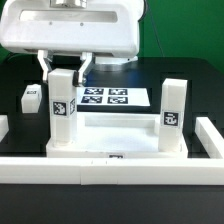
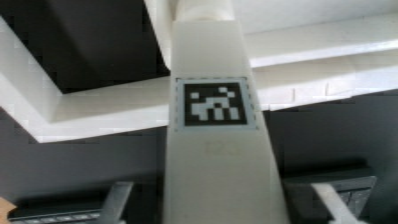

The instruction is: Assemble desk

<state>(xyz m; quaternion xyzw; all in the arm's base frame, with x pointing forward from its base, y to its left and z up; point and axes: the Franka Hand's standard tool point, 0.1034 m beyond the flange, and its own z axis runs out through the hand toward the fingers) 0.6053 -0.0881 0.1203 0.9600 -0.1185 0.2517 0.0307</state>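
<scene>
One leg (image 1: 63,103) between end effector (image 1: 64,68) fingers.

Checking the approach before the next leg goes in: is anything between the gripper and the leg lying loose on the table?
No. The gripper sits around an upright leg on the tabletop; nothing visible blocks the loose leg.

A black table (image 1: 190,75) carries everything here. On it lie the marker board (image 1: 105,98), the tabletop (image 1: 115,135), one loose leg (image 1: 30,99), and white border rails (image 1: 110,166).

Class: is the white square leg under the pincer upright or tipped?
Upright: the white square leg rises vertically from the tabletop's corner, tag facing forward.
</scene>
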